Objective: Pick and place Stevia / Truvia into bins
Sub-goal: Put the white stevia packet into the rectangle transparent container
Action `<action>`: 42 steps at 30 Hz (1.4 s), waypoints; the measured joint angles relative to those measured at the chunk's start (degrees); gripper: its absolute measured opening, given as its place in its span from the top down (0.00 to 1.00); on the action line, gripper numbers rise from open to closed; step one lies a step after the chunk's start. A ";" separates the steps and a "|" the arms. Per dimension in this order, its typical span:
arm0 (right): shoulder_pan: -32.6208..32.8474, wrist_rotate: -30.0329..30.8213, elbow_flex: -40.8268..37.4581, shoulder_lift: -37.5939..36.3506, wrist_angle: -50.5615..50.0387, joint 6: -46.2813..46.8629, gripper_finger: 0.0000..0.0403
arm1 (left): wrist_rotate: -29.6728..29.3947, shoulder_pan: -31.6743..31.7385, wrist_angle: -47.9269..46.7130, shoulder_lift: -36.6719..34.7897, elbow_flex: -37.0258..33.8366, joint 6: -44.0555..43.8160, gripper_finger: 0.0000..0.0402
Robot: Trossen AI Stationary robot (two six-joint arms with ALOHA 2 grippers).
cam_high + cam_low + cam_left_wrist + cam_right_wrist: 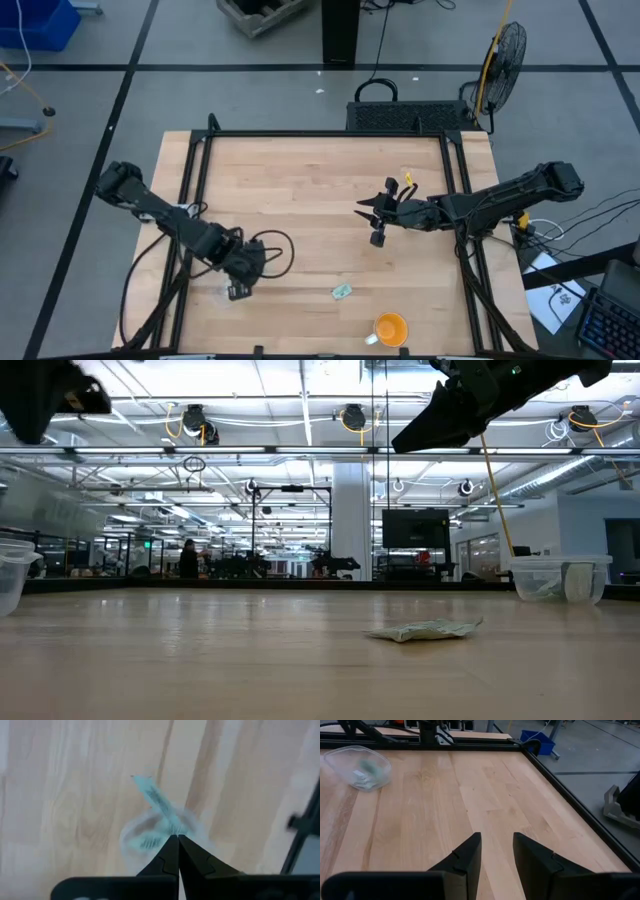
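Near the table's front left corner, my left gripper hangs over a clear bin, and through its wrist camera I see the two fingers pressed together at the tips with a pale green sachet pinched between them, sticking out at a slant above the bin's mouth. More green-and-white packets lie blurred inside that bin. My right gripper is out over the middle of the table, clear of the wood, and its wrist camera shows the right gripper with a narrow gap between its fingers and nothing in it, only bare boards beneath. Further along that same view stands the same clear bin with a few packets in it, near the black frame rail. One loose sachet lies flat on the table toward the front edge, between the two grippers and well apart from both; from table height this loose sachet looks slightly crumpled, with a bin beyond it to one side. An orange cup sits at the front edge, near the loose sachet.
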 joint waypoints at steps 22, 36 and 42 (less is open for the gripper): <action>-0.02 0.09 0.00 0.00 0.94 -0.42 0.74 | -4.46 2.24 1.50 0.07 -6.17 -8.46 0.89; -0.02 0.07 0.00 -0.02 1.27 -0.44 0.74 | -0.79 14.17 13.80 7.05 -10.55 0.84 0.65; -0.02 0.04 0.01 0.00 0.88 -0.42 0.74 | 4.38 16.45 14.78 12.64 -10.60 1.62 0.64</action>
